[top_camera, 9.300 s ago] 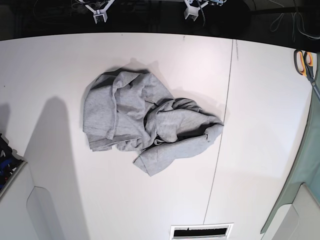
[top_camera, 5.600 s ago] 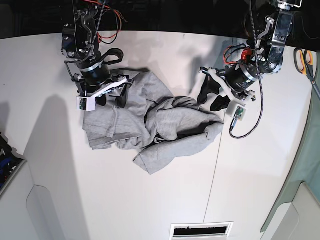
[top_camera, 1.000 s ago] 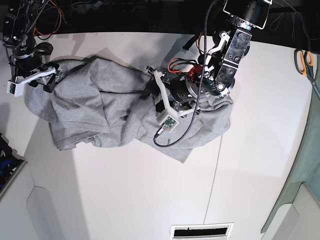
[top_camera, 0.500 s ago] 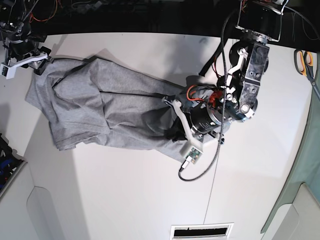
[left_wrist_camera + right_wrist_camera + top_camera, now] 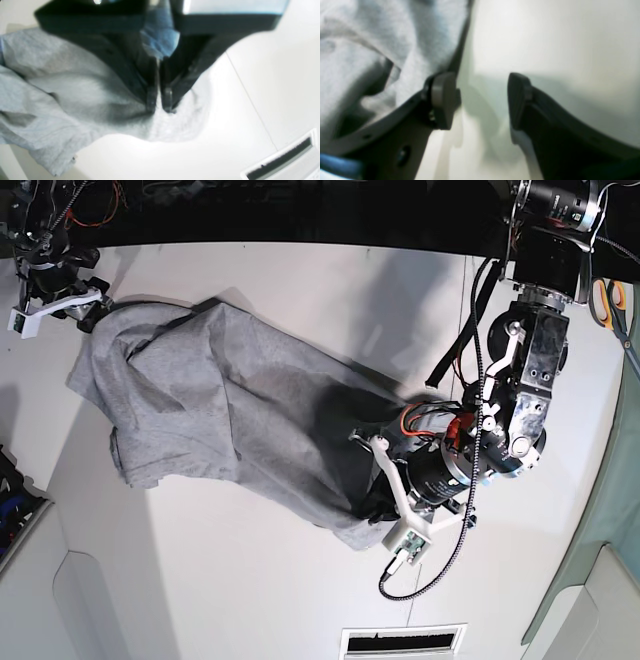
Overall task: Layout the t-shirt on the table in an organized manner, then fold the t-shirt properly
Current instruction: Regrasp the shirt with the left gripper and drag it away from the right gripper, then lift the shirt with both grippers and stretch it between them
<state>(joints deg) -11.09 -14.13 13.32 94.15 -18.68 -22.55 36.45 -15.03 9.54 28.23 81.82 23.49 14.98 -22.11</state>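
Observation:
The grey t-shirt (image 5: 220, 410) lies stretched slantwise over the white table (image 5: 250, 580), from the far left to the front middle. In the left wrist view my left gripper (image 5: 158, 107) is shut, pinching a fold of the t-shirt (image 5: 75, 100) at its lower right end (image 5: 378, 505). My right gripper (image 5: 85, 315) sits at the shirt's far-left corner. Its jaws (image 5: 480, 100) stand apart with only table (image 5: 545, 37) showing between them. The fabric (image 5: 370, 50) lies against the outer side of one finger (image 5: 442, 100). No lettering shows.
Orange-handled scissors (image 5: 610, 305) lie at the far right edge. A white slotted vent (image 5: 403, 642) sits at the front, also in the left wrist view (image 5: 282, 155). A thin seam (image 5: 455, 330) crosses the table. Teal cloth (image 5: 610, 510) hangs at the right.
My left gripper has shut on the shirt and dragged its end to the front right, pulling the cloth longer and flatter. The right gripper stays near the far-left corner.

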